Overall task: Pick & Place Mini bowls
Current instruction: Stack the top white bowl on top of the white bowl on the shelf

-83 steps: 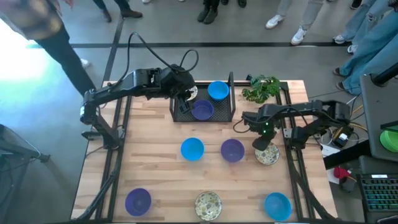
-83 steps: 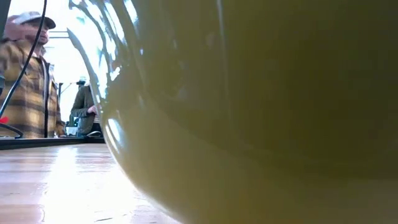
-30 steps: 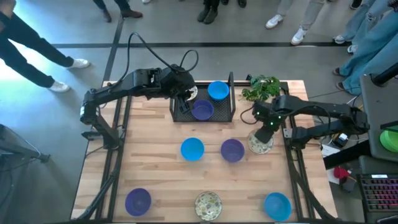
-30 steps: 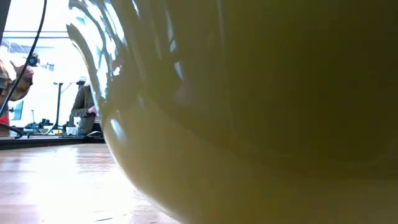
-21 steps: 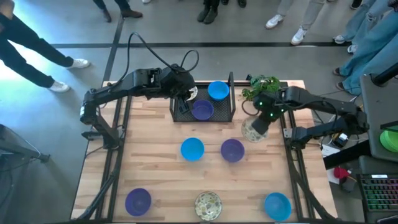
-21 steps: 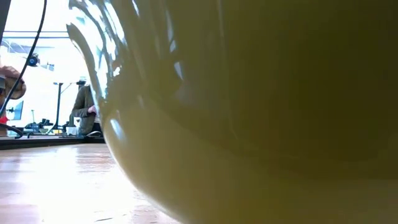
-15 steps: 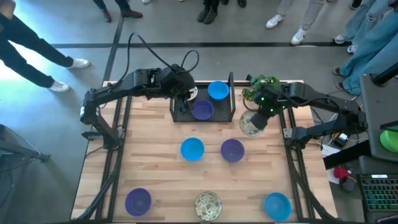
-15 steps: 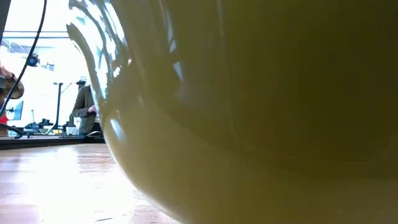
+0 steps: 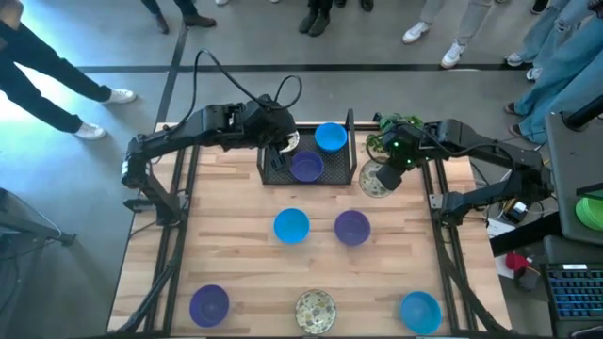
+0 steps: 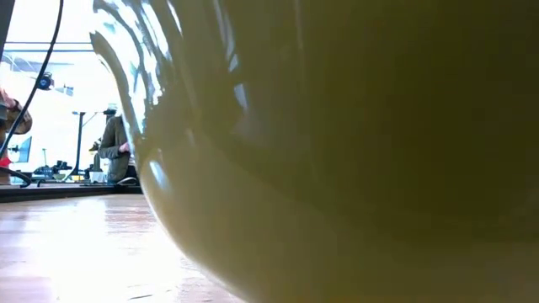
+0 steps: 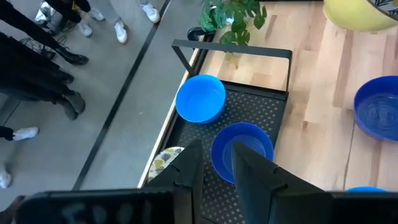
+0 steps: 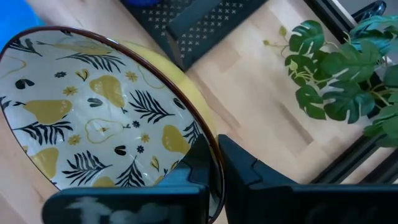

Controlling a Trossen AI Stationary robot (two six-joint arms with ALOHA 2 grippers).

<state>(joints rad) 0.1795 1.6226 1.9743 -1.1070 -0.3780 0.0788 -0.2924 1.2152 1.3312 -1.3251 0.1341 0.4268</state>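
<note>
Viewed from above, the right tool (image 9: 384, 169) is clamped on the rim of a cream patterned bowl (image 9: 374, 179), carried clear of the table (image 9: 236, 254) just beside the right end of the black mesh tray (image 9: 273, 171) and close to the leafy plant (image 9: 396, 135). The right wrist view shows both fingers pinching the bowl's edge, one inside and one outside, with the pear-and-leaf interior facing the camera. The left tool (image 9: 279, 143) hangs over the tray's left end; its fingers stand partly apart with nothing visibly between them, above a purple bowl (image 11: 242, 151) and beside another cream bowl (image 11: 163, 159) at the tray's edge. A blue bowl (image 9: 330, 137) sits in the tray's far right corner. On the table remain a blue bowl (image 9: 291, 226) and a purple bowl (image 9: 352, 227) at centre, and a purple (image 9: 209, 305), a cream (image 9: 316, 310) and a blue bowl (image 9: 420, 312) along the near edge. Risks, as judged from here: a rim pinch offers little purchase, so the bowl may swing or slip; the tray's raised end handle lies in the carried bowl's path and could catch its underside; a release onto bowls already inside could leave it tilted; both arms near the tray could collide.
</note>
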